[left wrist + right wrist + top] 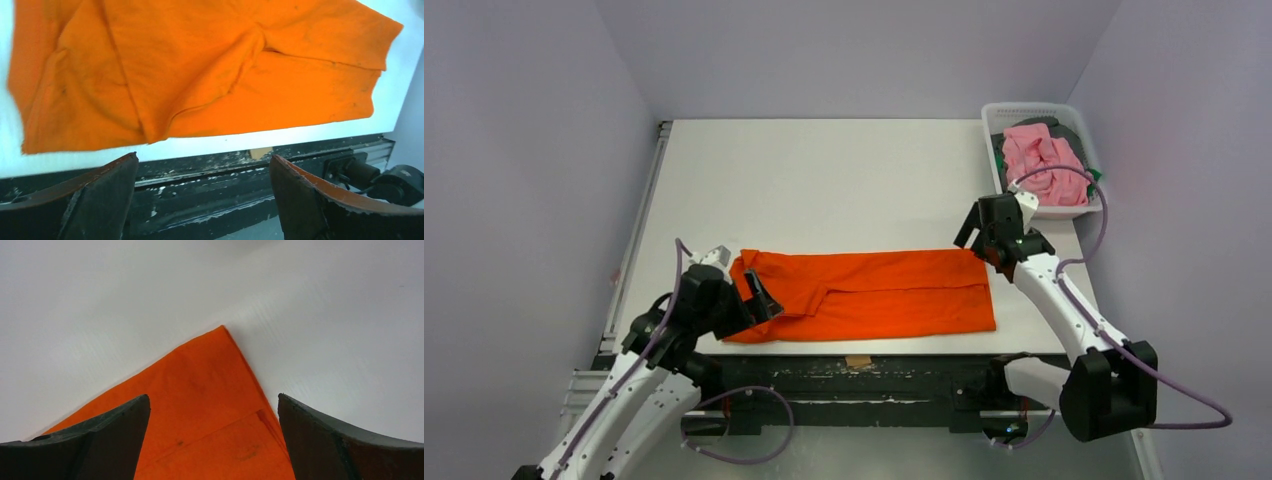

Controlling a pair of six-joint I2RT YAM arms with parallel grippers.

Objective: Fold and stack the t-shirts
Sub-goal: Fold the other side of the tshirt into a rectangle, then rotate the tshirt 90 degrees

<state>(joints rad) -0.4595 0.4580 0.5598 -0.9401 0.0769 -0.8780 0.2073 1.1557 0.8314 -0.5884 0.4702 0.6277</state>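
An orange t-shirt point(869, 292) lies folded into a long band along the table's near edge. It fills the top of the left wrist view as orange t-shirt point(200, 70), and its far right corner shows as orange t-shirt point(210, 405) in the right wrist view. My left gripper point(759, 292) hovers at the shirt's left end, open and empty, seen as left gripper point(202, 165). My right gripper point(977, 238) hangs over the shirt's upper right corner, open, nothing held, seen as right gripper point(212, 402). A pink t-shirt point(1044, 160) lies crumpled on darker ones in the basket.
A white mesh basket point(992, 128) stands at the table's far right corner. The black metal frame point(864, 375) runs along the table's near edge, with a small tan tape piece point(858, 361) on it. White table point(824, 190) stretches behind the shirt.
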